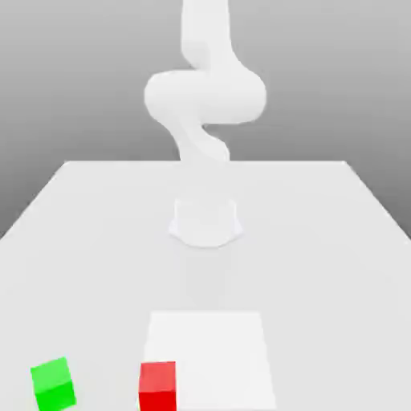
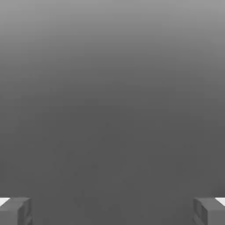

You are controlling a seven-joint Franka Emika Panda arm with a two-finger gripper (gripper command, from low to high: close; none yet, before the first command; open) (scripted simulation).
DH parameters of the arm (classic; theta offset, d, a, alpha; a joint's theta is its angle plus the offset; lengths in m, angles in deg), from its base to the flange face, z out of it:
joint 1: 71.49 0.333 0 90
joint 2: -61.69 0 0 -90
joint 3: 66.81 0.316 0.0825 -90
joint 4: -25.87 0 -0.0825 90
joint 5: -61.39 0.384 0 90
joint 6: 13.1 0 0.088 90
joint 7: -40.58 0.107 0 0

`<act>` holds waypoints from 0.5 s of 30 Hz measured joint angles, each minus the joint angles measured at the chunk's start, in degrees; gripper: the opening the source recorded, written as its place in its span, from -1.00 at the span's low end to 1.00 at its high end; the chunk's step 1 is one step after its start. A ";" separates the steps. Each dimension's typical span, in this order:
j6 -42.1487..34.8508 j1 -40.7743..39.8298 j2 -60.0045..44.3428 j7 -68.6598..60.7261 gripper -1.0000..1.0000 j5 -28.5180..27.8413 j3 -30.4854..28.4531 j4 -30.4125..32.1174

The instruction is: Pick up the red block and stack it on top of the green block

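You have the red block [image 1: 157,386] at the table's [image 1: 337,241] near edge, on a paler square patch [image 1: 213,345], green block [image 1: 53,384] apart toward the exterior view's left, gripper [image 2: 112,211] jaws spread wide, holding nothing.

A bare simulated test bench: a plain white table [image 1: 96,241] against a featureless grey backdrop.

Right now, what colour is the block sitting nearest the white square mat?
Red block, plain bright red, best in the exterior view.
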State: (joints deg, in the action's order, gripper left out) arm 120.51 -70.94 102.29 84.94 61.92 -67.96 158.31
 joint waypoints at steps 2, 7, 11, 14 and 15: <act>1.55 0.46 -4.42 -1.25 0.00 0.46 -0.97 0.56; 5.22 1.33 -14.90 -4.33 0.00 1.72 -3.09 1.89; 8.11 1.77 -23.22 -6.80 0.00 2.77 -4.52 2.93; 10.30 1.80 -29.46 -8.69 0.00 3.58 -5.27 3.72; 11.03 1.81 -31.54 -9.28 0.00 3.81 -5.51 3.99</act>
State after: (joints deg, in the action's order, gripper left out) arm 131.54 -69.14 70.75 75.66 65.72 -73.47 162.29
